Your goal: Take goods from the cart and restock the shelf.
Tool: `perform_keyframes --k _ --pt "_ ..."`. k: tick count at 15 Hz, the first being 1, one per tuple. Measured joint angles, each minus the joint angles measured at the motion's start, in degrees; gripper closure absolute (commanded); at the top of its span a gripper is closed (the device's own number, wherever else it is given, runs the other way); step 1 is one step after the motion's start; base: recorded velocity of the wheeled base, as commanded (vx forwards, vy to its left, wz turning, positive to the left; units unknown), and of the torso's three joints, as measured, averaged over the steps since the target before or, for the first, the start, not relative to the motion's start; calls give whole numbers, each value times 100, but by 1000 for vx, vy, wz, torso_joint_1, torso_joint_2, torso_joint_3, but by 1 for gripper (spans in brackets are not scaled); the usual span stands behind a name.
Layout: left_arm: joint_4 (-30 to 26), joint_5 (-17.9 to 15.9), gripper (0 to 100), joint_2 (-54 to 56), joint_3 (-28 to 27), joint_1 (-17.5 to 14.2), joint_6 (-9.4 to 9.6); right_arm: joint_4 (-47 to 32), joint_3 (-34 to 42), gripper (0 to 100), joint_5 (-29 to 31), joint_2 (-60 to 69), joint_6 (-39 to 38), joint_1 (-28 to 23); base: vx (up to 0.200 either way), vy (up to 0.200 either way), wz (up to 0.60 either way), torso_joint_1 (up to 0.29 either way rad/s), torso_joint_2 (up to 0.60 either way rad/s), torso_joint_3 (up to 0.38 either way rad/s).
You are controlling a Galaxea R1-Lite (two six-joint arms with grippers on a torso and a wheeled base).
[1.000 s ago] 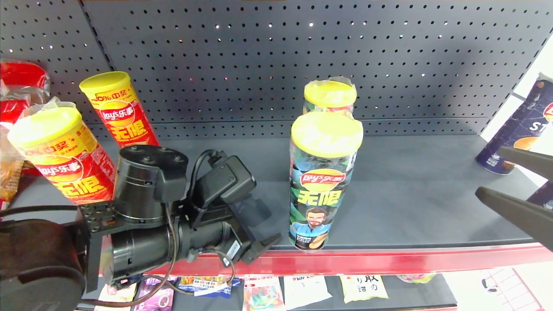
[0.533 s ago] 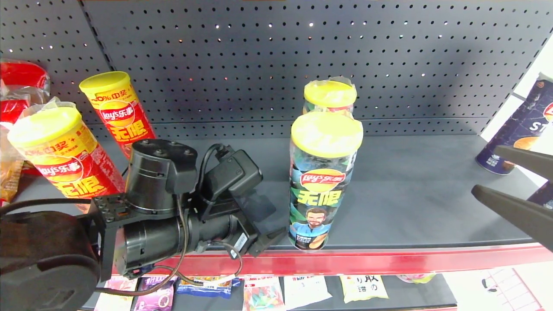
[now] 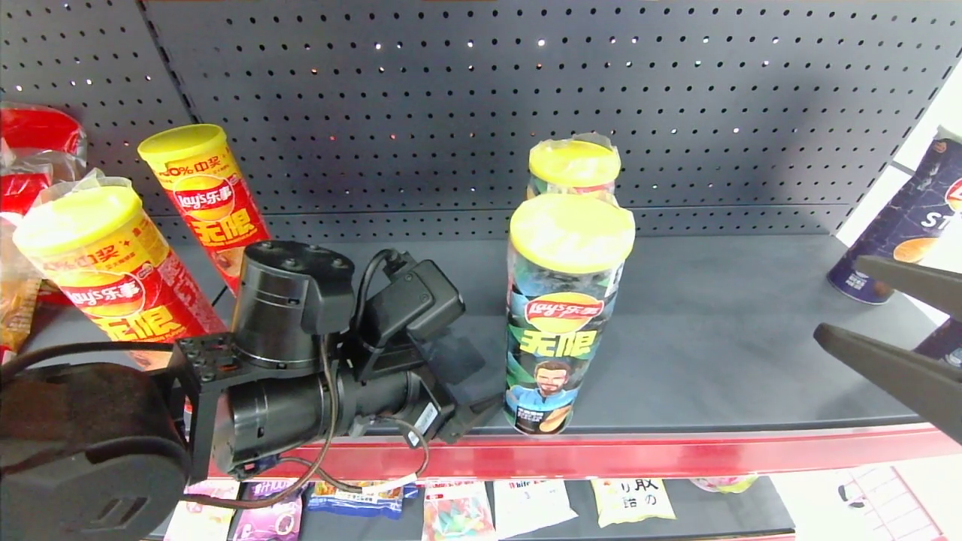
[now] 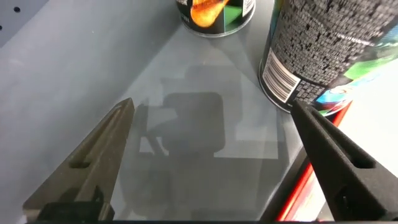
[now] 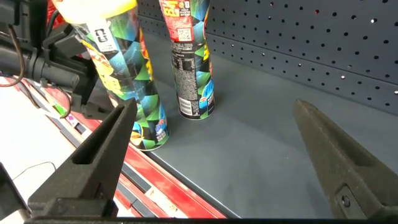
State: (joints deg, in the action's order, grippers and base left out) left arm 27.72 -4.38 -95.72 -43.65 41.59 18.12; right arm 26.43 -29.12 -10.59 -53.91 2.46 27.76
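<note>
The shelf [image 3: 714, 338] has a red front lip [image 3: 676, 453] and a perforated back panel [image 3: 526, 90]. The green-labelled crisp can [image 3: 562, 315] has a yellow lid, a cartoon figure on its front and a barcode on its side. It stands upright right at the lip. A second like can [image 3: 575, 167] stands at its 12 o'clock.

The left hand [image 4: 212, 109] sits at the front can's 9 o'clock, fingers apart, one tip just beside the can's base. Bare shelf runs toward 3 o'clock, where the right hand [image 3: 840, 295] hangs with fingers spread.

A red can [image 3: 113, 278] and a rear red can [image 3: 207, 197] stand at far 9 o'clock. A dark blue can [image 3: 890, 225] stands at far 3 o'clock.
</note>
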Motion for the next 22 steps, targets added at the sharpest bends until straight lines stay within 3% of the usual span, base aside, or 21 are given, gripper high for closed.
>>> perform_keyframes --k 22 --pt "0 20 0 -4 -118 30 -13 0 63 0 -2 18 -1 -1 0 0 0 0 0 0"
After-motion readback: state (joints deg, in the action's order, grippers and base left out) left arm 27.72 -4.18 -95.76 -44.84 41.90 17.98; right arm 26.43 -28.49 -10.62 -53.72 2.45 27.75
